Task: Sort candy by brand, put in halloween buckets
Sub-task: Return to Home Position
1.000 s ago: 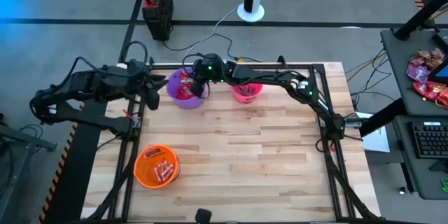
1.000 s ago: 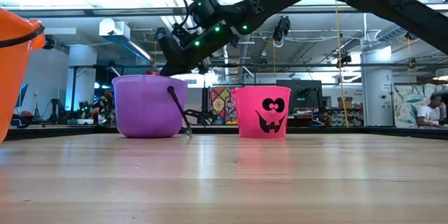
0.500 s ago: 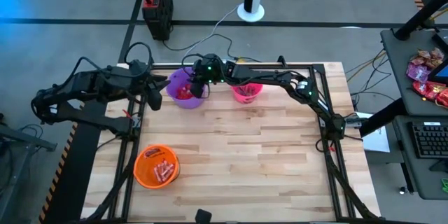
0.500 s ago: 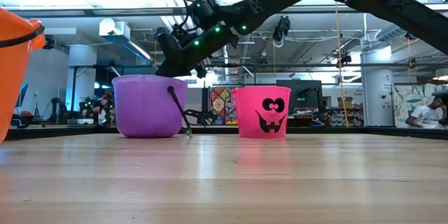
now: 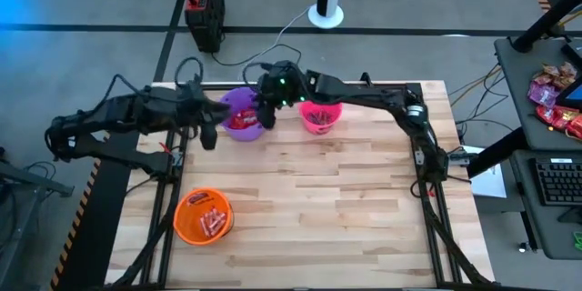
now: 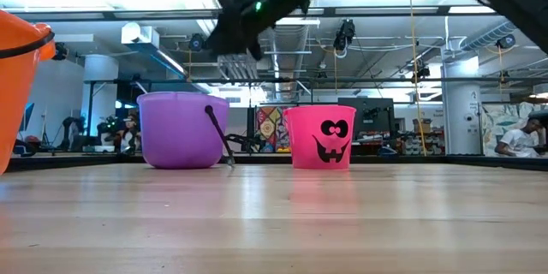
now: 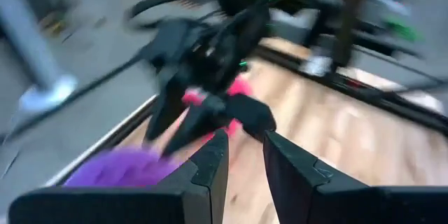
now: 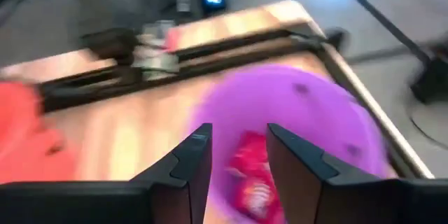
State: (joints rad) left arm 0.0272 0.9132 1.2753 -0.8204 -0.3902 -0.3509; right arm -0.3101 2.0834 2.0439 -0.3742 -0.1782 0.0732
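The purple bucket stands at the table's far left and holds red candy packets. The right wrist view looks down into it and shows the packets lying inside. My right gripper hangs open above the bucket's right side, well over the rim in the low view, with nothing between its fingers. My left gripper hovers just left of the purple bucket, its fingers a little apart and empty. The pink bucket stands to the right of the purple one.
The orange bucket with tan candy sticks stands near the table's near left corner. A black frame rail runs along the table's edges. A pile of red and purple bags lies on a desk off to the right. Bare wood fills the middle and right.
My right gripper has risen from the purple bucket's mouth to well above its rim, drifting slightly toward the table's right. My left gripper has moved a little toward the purple bucket. The buckets have stayed where they were.
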